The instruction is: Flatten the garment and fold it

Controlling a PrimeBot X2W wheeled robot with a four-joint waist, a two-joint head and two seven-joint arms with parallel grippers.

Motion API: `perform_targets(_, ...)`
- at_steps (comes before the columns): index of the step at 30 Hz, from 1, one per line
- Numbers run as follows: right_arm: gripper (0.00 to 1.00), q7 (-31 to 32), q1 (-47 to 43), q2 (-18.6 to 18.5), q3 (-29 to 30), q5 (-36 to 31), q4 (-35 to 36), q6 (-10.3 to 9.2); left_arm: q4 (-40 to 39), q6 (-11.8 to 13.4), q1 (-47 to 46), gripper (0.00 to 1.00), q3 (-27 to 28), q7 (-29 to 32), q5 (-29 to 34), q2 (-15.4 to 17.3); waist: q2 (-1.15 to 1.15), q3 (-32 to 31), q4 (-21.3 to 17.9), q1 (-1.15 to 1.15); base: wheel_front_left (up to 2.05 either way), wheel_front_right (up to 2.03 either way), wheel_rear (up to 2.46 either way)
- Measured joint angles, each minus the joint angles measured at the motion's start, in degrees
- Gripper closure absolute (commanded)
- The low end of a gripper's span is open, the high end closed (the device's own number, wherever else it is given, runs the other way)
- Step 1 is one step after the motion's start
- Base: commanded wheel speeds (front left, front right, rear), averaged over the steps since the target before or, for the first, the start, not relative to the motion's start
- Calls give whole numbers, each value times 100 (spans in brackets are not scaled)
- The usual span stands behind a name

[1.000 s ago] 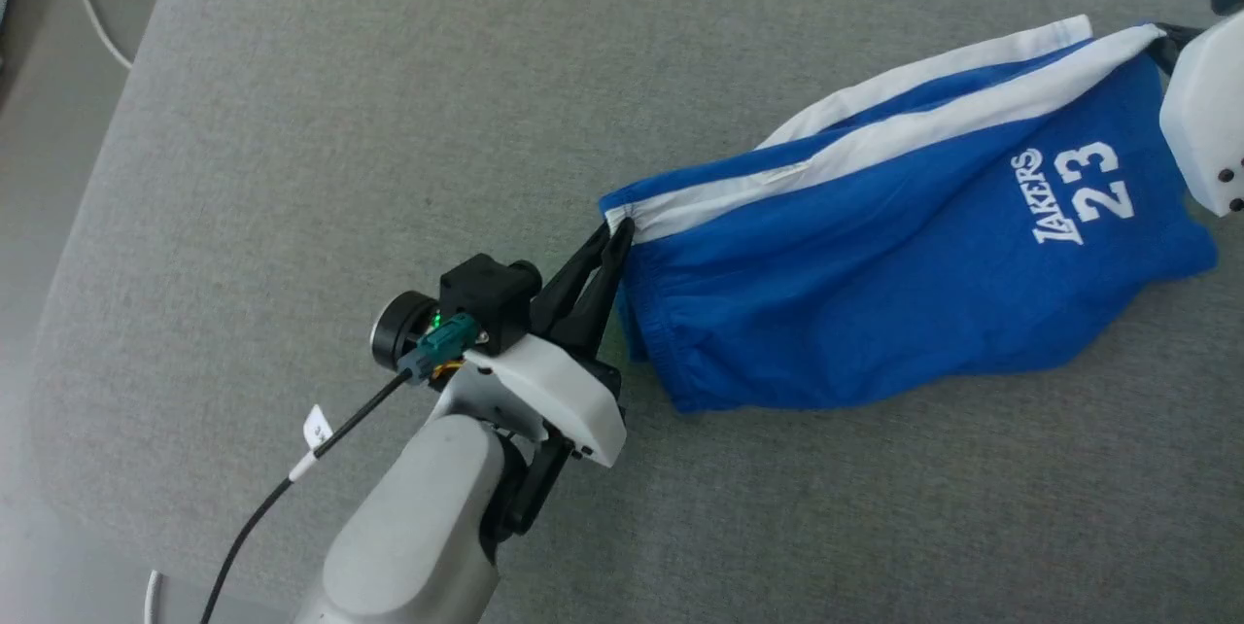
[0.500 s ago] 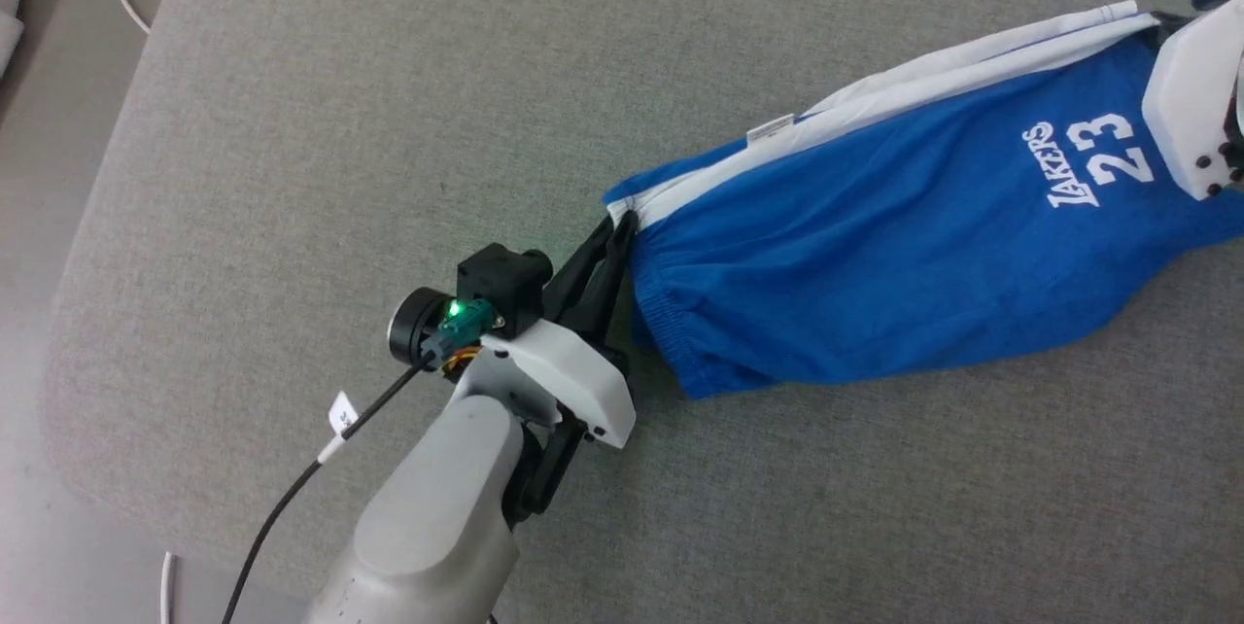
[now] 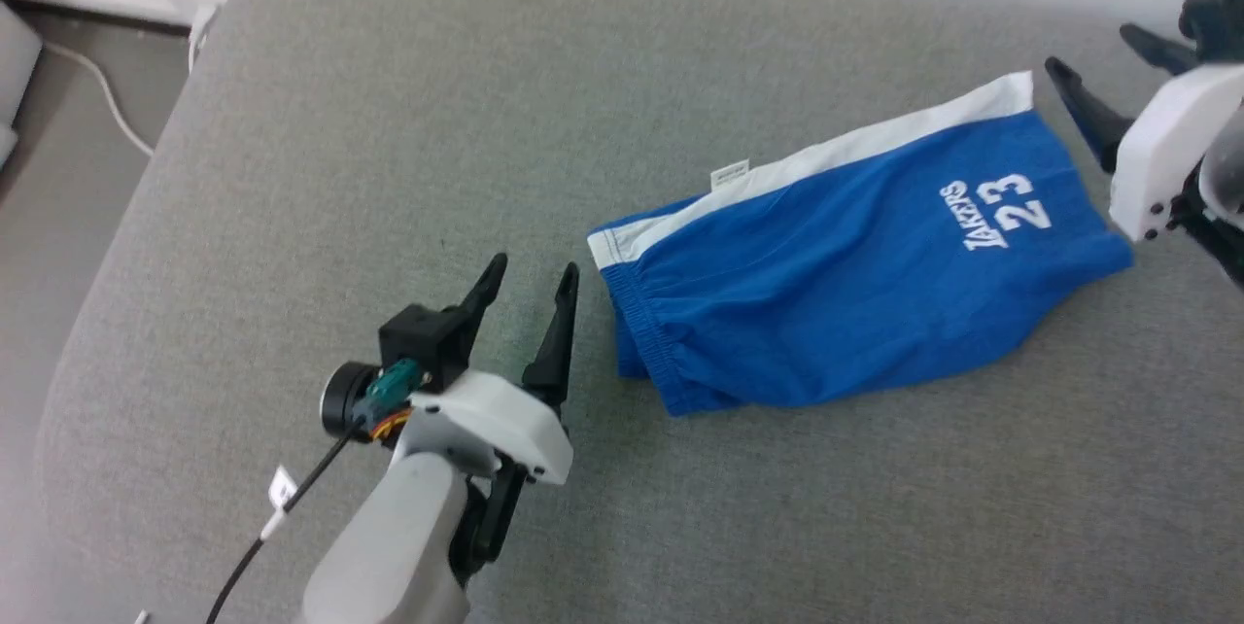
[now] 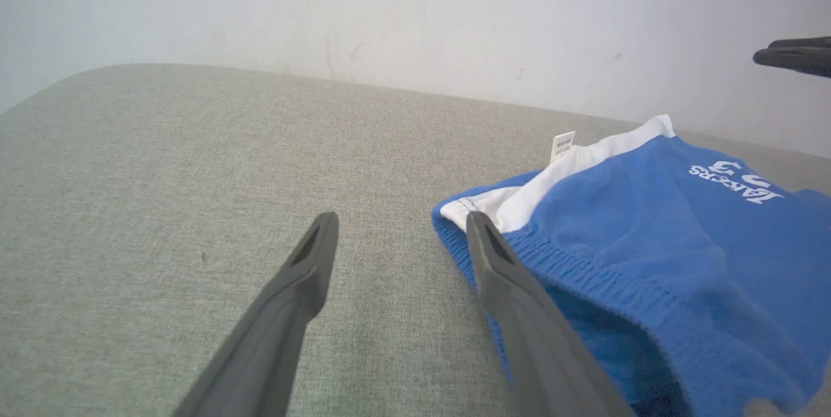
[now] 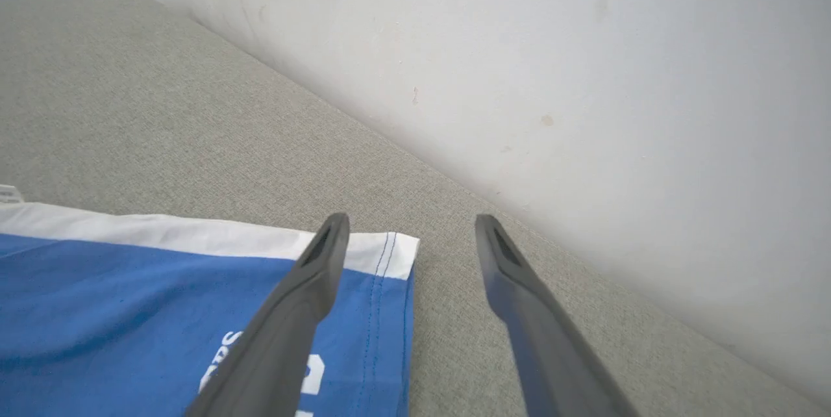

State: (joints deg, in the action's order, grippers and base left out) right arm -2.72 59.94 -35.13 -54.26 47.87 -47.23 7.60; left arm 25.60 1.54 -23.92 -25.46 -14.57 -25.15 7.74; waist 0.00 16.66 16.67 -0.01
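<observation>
Released since a second ago: blue Lakers shorts (image 3: 826,313), lying slack on grey fabric surface (image 3: 389,119) between my left gripper (image 3: 535,266) and right gripper (image 3: 1093,49), both jaws wide, empty; I'd smooth the bunched waistband (image 3: 637,332) flat before folding.

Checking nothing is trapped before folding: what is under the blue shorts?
The shorts lie on the grey cushion, which shows all around them. At the waistband a lower layer of blue cloth peeks out. Anything else beneath is covered.

L forearm (image 3: 389,546) was grey, wrist cover (image 3: 501,415) white; blk cable (image 3: 316,464) had white tag (image 3: 282,486), teal connector (image 3: 387,391); fingers (image 3: 554,337) were long, dark.
</observation>
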Motion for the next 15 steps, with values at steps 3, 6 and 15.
perform_targets(3,0,-213,-315,30,125,210,2,0,-296,129,302,0,129,-8,-2,36,0,-242,-88,0,0,0,0)
perform_targets(6,0,-392,-675,91,294,375,-16,0,-550,223,619,0,174,-8,-19,29,0,-454,-185,-1,0,0,0)
perform_targets(15,0,-1029,-1684,461,1189,773,-78,-1,-1146,426,1312,0,-108,695,-226,-89,0,-897,-480,-1,0,0,0)
